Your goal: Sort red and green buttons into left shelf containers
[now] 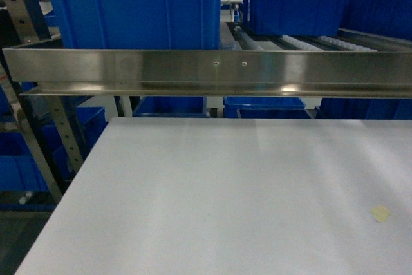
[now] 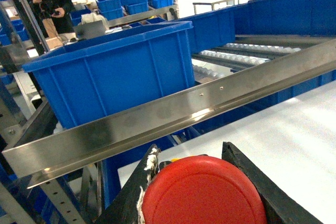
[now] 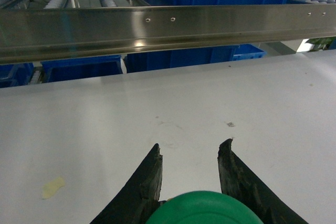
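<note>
In the left wrist view, my left gripper (image 2: pixel 191 149) is shut on the red button (image 2: pixel 202 192), whose round red cap fills the gap between the black fingers. It hangs over the white table's left edge, below a large blue container (image 2: pixel 115 72) behind the steel rail. In the right wrist view, my right gripper (image 3: pixel 192 146) is shut on the green button (image 3: pixel 202 209), held deep between the fingers above the table. The head view shows the same large blue container (image 1: pixel 132 8) at upper left and shows neither gripper.
A steel rail (image 1: pixel 206 72) runs across the far edge of the white table (image 1: pixel 225 191). Behind it are roller tracks (image 1: pixel 322 42) and another blue bin (image 1: pixel 296 8). A perforated shelf upright (image 1: pixel 61 127) stands at left. A yellowish scrap (image 1: pixel 380 213) lies on the table.
</note>
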Tool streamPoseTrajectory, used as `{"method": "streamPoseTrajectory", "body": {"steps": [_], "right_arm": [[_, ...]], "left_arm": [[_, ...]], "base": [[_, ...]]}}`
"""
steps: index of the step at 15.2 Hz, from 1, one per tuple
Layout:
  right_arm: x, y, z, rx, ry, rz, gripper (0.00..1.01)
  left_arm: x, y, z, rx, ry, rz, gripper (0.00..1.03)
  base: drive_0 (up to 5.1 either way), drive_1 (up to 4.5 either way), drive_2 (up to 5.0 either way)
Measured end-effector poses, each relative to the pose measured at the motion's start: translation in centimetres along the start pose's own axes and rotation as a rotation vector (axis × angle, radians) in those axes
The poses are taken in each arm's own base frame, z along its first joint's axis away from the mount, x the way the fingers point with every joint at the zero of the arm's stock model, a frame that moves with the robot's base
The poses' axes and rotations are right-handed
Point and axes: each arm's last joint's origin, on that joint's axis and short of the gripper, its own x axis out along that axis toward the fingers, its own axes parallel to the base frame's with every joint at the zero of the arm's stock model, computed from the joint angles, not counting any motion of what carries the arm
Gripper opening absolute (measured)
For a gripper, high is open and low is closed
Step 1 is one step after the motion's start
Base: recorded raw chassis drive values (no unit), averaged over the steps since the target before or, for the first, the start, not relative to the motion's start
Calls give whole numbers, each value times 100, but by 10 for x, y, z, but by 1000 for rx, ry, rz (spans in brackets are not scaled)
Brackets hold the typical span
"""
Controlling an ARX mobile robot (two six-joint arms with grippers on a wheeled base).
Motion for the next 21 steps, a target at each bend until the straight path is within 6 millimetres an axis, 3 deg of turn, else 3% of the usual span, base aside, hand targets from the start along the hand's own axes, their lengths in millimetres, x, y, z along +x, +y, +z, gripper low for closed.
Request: {"method": "streamPoseTrajectory", "body": {"steps": [21], "right_arm": [[0, 0, 0, 0, 3, 0, 29]], "left_arm": [[0, 0, 0, 0, 0, 0, 31]], "base": [[-496, 272, 213]]}}
